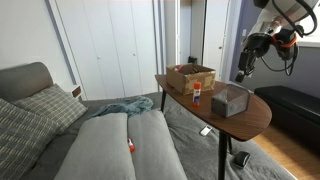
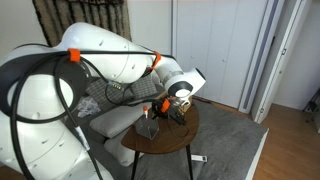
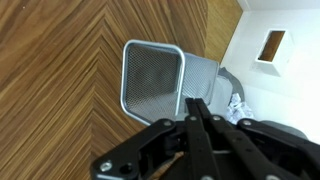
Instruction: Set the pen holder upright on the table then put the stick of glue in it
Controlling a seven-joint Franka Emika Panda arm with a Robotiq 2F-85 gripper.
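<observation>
Mesh-metal pen holder (image 3: 152,80) on the wooden table (image 3: 60,90): likely light, stiff, easily dented; best pinched by its rim. Gripper (image 3: 198,103) hovers above, fingers closed on nothing.

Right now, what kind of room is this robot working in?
Most likely a living room or bedroom in a home. There is a gray couch with throw pillows, white closet doors behind it, and a small oval wooden table standing beside the couch.
</observation>
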